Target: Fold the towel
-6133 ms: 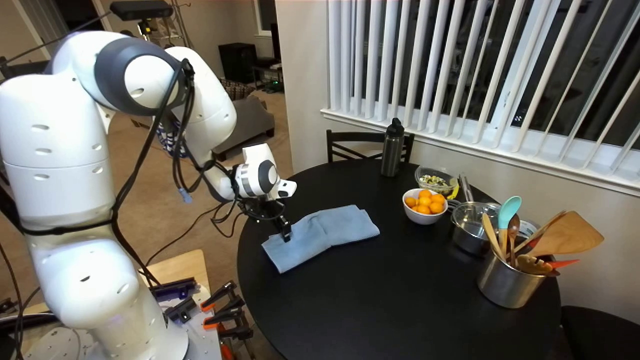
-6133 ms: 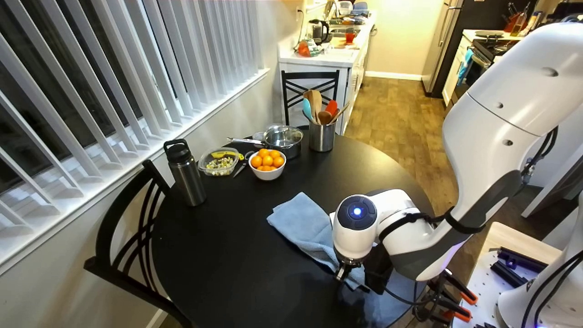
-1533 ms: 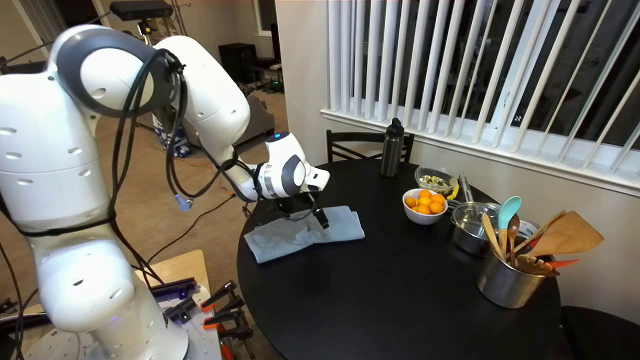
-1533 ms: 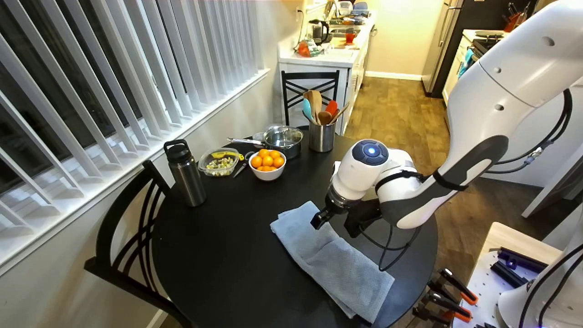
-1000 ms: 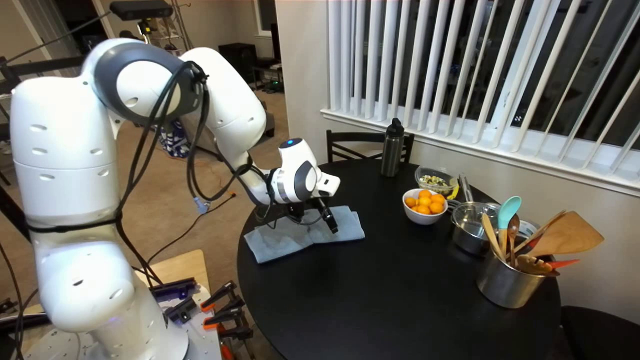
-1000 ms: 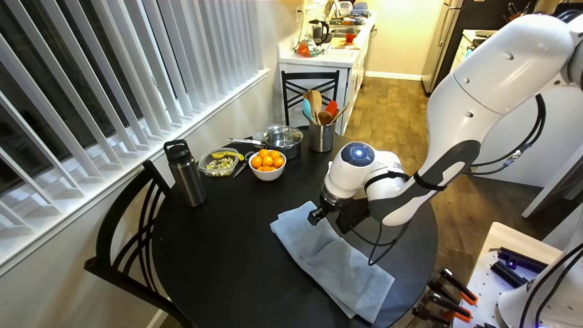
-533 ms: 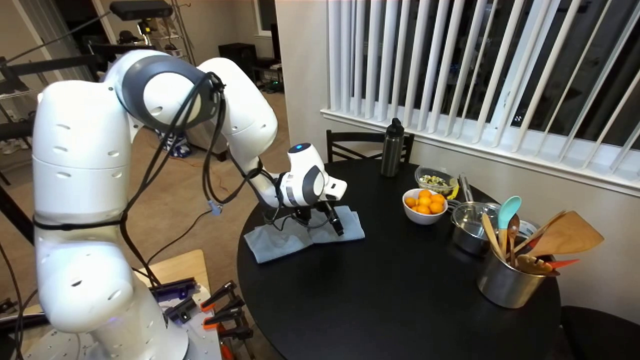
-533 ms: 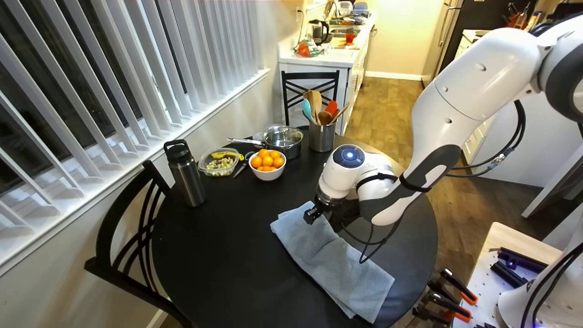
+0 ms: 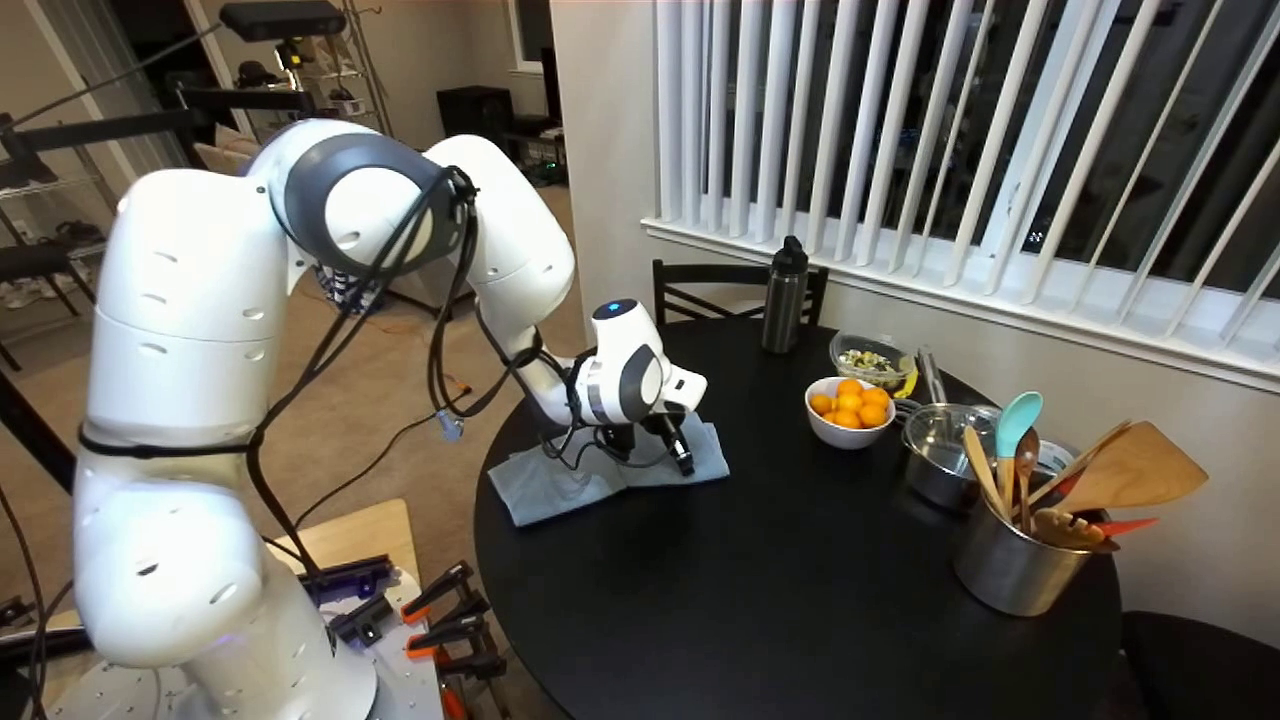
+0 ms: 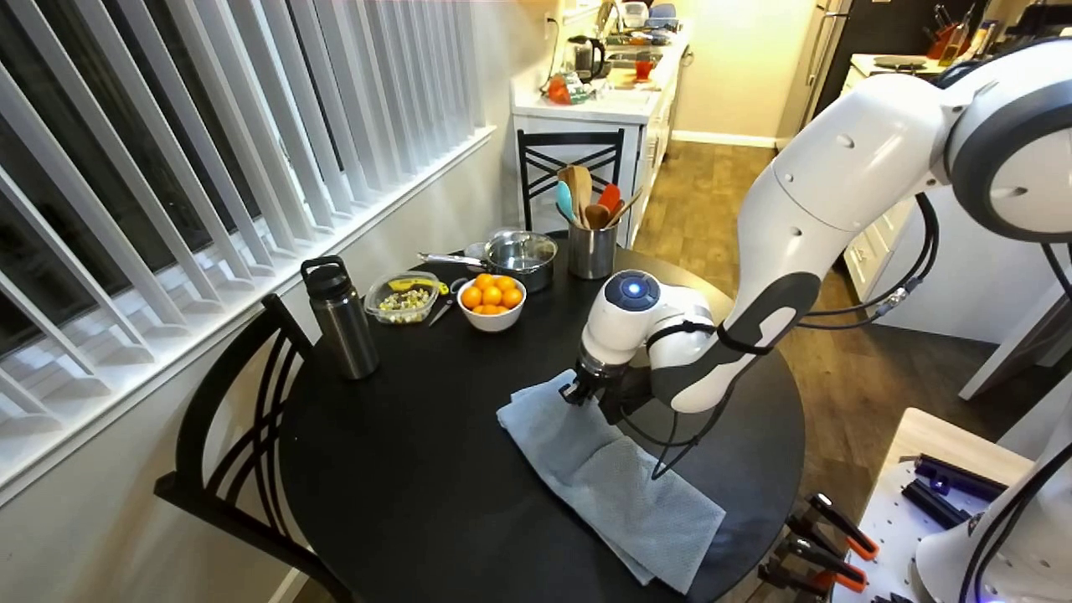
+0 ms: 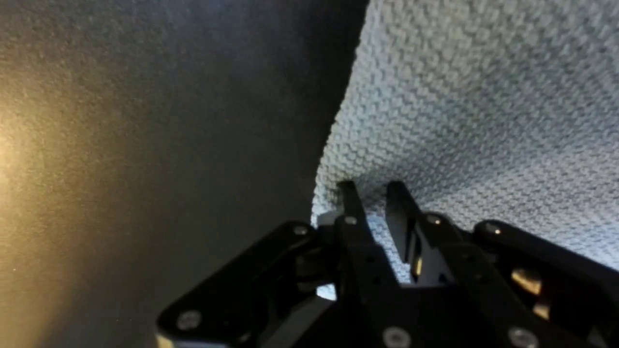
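Observation:
The grey-blue towel lies on the table as a long strip, creased across its middle; layered edges show at its near end. My gripper points down over the half that lies nearer the oranges. In the wrist view its black fingers stand a narrow gap apart, just inside the cloth's edge, with towel visible between and beyond them. Cloth dips into shadow by the fingertips; whether they touch it I cannot tell. No pinched fold shows. The arm hides part of the towel in both exterior views.
A white bowl of oranges, a clear food container, a metal pot, a utensil holder and a steel bottle stand on the round black table. A chair stands at the edge.
Since several seconds ago, the towel has shifted and my gripper has moved along it toward the end nearer the oranges. Over the last second the gripper has come slightly lower; the towel lies still.

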Robot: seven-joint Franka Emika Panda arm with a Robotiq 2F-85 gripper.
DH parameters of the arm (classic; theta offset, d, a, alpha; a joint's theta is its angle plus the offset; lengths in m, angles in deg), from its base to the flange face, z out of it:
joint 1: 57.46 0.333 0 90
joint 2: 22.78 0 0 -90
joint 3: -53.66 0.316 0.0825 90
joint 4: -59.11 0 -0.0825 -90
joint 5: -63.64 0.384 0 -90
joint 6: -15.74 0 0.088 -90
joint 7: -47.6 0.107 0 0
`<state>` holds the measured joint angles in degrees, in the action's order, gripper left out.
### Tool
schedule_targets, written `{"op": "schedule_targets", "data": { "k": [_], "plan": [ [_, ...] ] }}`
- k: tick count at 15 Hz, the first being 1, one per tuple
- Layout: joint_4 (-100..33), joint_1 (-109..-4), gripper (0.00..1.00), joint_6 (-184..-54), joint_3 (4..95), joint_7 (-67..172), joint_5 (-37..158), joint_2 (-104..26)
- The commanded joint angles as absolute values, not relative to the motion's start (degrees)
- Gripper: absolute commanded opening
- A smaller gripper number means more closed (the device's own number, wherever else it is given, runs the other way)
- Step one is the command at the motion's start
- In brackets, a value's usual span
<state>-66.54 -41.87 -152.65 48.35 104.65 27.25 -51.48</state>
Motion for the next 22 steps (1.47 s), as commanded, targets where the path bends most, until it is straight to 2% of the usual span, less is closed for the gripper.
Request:
{"op": "schedule_targets", "data": {
  "k": [1, 11, 17, 21, 22],
  "plan": [
    [-63.5, -42.5, 0.0, -153.0, 47.9, 104.2, 27.2, -53.8],
    [-52.2, -42.3, 0.0, -147.5, 46.7, 102.5, 26.7, -61.9],
    [-48.1, -36.4, 0.0, -143.4, 39.4, 100.2, 27.6, -64.2],
    [-47.3, -35.0, 0.0, -142.3, 38.4, 99.0, 27.2, -64.7],
    [-48.1, -34.7, 0.26, -142.7, 38.5, 99.2, 27.6, -64.0]
  ]
}}
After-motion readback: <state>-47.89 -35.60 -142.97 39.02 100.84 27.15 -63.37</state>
